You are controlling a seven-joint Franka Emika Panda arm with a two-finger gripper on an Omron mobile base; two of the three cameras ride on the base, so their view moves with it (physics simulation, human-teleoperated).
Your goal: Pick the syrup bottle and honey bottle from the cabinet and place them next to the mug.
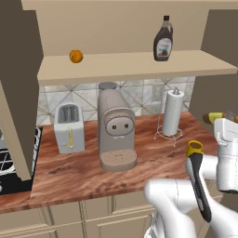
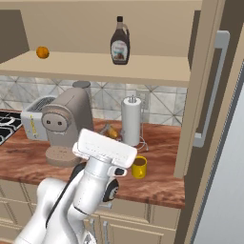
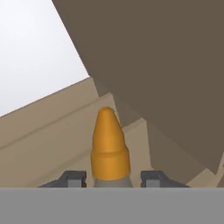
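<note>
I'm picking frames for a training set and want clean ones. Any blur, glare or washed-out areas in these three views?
Left base view: sharp, evenly lit, no glare on the syrup bottle. Right base view: equally crisp, soft shading under the cabinet shelf. Hand view: honey bottle cap sharp, upper-left corner blown out to plain white.

Kitchen: toaster [image 1: 69,128], coffee machine [image 1: 115,128], wooden counter [image 1: 83,174].

A glossy white arm [image 2: 90,190] of rounded segments with dark joints, ending in a boxy white hand [image 3: 112,178].
</note>
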